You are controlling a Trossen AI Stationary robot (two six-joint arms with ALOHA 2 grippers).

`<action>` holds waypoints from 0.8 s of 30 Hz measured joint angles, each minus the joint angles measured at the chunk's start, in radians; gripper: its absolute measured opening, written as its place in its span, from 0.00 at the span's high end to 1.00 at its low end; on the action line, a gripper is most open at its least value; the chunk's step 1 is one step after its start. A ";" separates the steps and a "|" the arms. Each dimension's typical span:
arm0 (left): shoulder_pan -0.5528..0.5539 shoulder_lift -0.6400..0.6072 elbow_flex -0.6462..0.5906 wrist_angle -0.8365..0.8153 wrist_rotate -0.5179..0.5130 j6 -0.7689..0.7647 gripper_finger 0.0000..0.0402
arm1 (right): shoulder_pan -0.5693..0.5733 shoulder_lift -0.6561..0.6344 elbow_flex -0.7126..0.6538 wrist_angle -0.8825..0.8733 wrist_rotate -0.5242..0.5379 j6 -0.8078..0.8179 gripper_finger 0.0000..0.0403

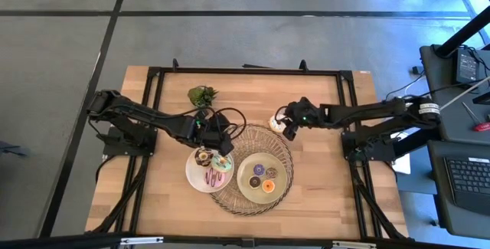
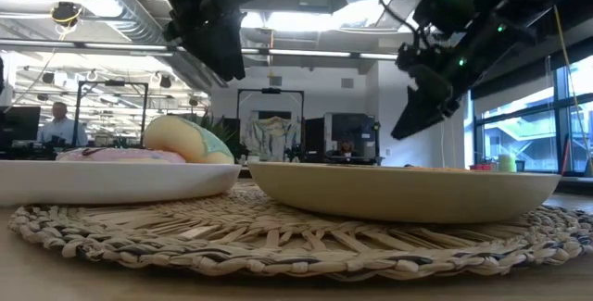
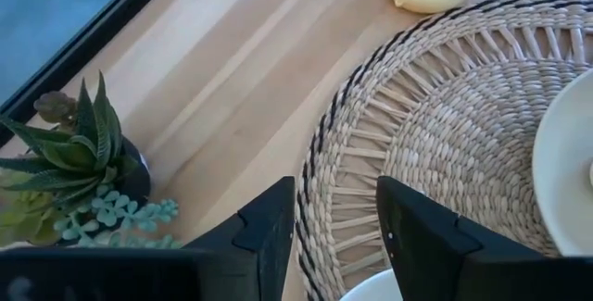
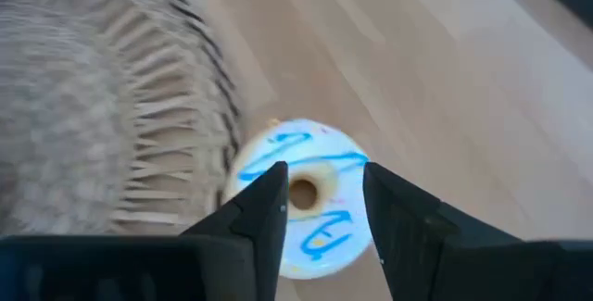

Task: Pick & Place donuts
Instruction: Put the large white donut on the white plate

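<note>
A white-iced donut with blue squiggles (image 4: 310,232) lies flat on the bare table (image 1: 277,122) just off the woven mat's far edge. My right gripper (image 4: 320,204) is open above it, one finger on each side of the ring's hole, apart from it as far as I can see. My left gripper (image 3: 335,232) is open over the mat's left rim, close to the white plate (image 1: 196,180), which holds three donuts, one of them pink (image 1: 212,178). The pale-green plate (image 1: 245,184) holds a purple (image 1: 258,170), a grey-brown, a dark brown (image 1: 272,173) and an orange donut (image 1: 268,186).
Both plates rest on a round woven mat (image 1: 230,201) at the table's near middle. A small potted plant (image 1: 202,94) stands toward the far edge, left of centre. Bare wood lies left and right of the mat. A black frame (image 1: 245,70) borders the table.
</note>
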 joint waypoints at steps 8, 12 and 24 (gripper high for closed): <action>0.000 0.000 0.000 0.013 -0.017 0.018 0.62 | -0.056 0.097 0.000 0.012 0.000 0.128 0.49; 0.000 0.000 0.000 0.014 -0.017 0.021 0.63 | -0.079 0.135 -0.001 0.011 0.000 0.208 0.39; 0.000 0.000 0.000 0.015 -0.017 0.019 0.63 | -0.083 0.228 0.000 0.036 -0.015 0.232 0.33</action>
